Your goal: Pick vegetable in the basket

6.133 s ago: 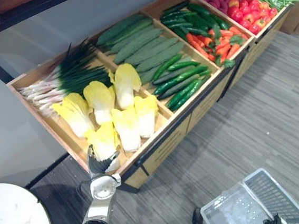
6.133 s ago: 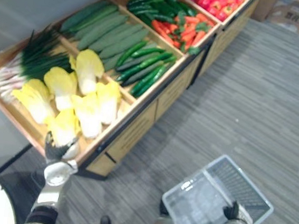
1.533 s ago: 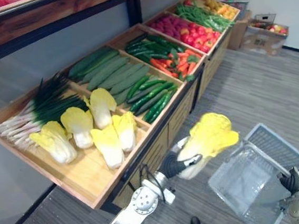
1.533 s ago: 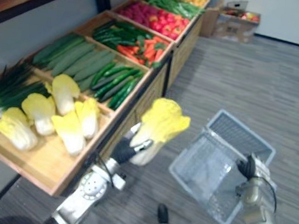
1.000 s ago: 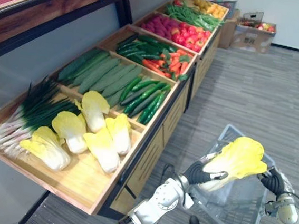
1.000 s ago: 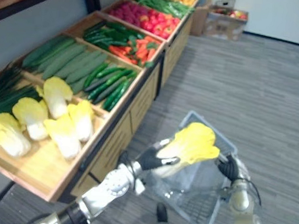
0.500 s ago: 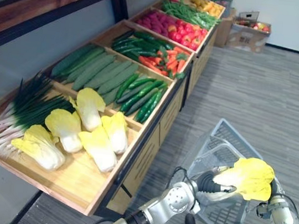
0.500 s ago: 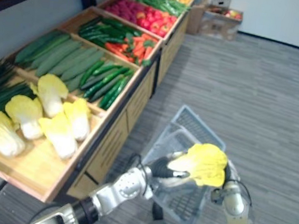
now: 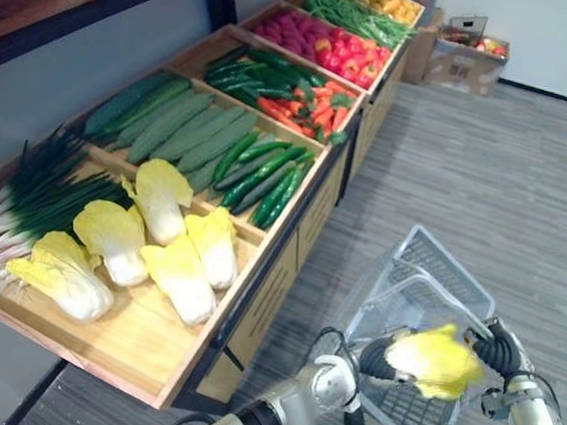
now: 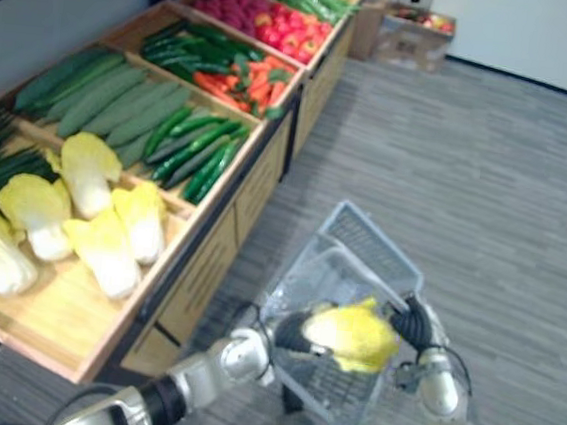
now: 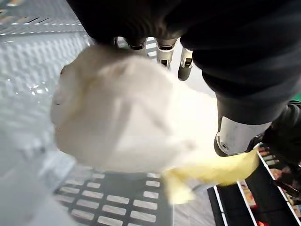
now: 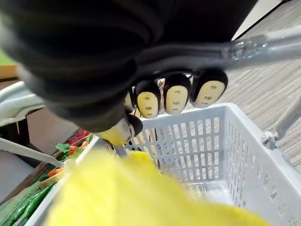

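A yellow napa cabbage is held over the opening of the clear mesh basket, with my left hand shut on its white stem end. In the left wrist view my fingers curl over the pale base of the cabbage, above the basket's grid floor. My right hand is shut on the basket's metal handle at the basket's right side. The right wrist view has the dark fingertips wrapped under that handle, with the cabbage's leaves below them.
A long wooden produce stand runs along the left, holding more napa cabbages, spring onions, cucumbers, carrots and red peppers. A cardboard box sits far back. Grey floor spreads to the right.
My left hand has lowered the cabbage somewhat toward the basket. The right hand still holds the handle, and the view has shifted slightly.
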Controlling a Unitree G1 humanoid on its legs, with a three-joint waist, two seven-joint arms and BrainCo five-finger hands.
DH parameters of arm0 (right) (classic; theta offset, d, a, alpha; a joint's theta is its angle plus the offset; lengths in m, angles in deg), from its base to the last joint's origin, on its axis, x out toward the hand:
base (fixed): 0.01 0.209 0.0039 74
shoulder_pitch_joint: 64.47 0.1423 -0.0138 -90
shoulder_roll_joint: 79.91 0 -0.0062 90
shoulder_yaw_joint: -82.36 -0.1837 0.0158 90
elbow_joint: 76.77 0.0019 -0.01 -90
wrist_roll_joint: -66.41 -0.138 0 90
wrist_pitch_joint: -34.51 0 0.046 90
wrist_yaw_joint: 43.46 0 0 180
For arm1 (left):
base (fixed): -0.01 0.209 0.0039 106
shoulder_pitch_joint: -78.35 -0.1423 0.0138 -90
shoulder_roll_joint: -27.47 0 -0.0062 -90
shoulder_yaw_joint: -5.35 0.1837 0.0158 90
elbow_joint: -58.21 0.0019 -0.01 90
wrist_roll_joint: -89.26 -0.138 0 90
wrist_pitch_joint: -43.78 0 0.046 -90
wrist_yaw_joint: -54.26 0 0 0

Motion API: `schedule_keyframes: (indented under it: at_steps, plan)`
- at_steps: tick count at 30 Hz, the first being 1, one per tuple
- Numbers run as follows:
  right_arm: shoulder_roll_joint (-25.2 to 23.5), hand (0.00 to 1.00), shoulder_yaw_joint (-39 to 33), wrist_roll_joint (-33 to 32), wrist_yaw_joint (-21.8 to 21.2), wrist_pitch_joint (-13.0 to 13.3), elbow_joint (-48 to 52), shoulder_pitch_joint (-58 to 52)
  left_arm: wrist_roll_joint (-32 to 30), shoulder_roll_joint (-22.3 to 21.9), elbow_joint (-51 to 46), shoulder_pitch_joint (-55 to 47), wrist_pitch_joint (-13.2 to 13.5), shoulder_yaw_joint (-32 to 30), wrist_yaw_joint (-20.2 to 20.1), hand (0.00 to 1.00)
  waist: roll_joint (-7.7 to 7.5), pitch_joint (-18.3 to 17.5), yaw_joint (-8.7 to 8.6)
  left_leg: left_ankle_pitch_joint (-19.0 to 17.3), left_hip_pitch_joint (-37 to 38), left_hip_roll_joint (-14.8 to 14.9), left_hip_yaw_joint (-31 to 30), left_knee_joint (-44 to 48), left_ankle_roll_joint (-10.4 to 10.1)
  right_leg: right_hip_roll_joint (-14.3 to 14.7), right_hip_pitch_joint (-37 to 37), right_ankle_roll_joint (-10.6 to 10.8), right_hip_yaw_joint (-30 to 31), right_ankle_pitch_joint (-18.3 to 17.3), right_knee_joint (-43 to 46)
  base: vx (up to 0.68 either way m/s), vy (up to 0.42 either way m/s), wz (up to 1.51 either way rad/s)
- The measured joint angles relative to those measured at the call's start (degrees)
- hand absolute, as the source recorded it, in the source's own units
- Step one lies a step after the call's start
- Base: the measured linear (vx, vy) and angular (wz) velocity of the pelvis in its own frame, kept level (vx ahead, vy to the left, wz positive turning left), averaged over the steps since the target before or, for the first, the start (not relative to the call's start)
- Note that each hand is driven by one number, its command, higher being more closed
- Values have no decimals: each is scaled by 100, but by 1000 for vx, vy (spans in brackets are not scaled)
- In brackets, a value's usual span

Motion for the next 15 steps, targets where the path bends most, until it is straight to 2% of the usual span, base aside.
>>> schedule_keyframes:
  at_steps: [10, 15]
  plan:
    - [-25, 100, 48, -18, -1, 24, 4, -2, -449, -40, 150, 94, -41, -246, 240, 0, -62, 5, 8, -2, -12, 7, -31, -1, 3, -8, 3, 1, -28, 0, -7, 0, 0, 1]
    - [-52, 100, 141, -84, 1, 140, -173, 19, -621, -23, -70, 95, -42, -355, 344, 0, -72, -31, 21, -1, -42, 11, -138, 17, 5, -34, 34, 4, -115, -2, -7, -6, -6, 9]
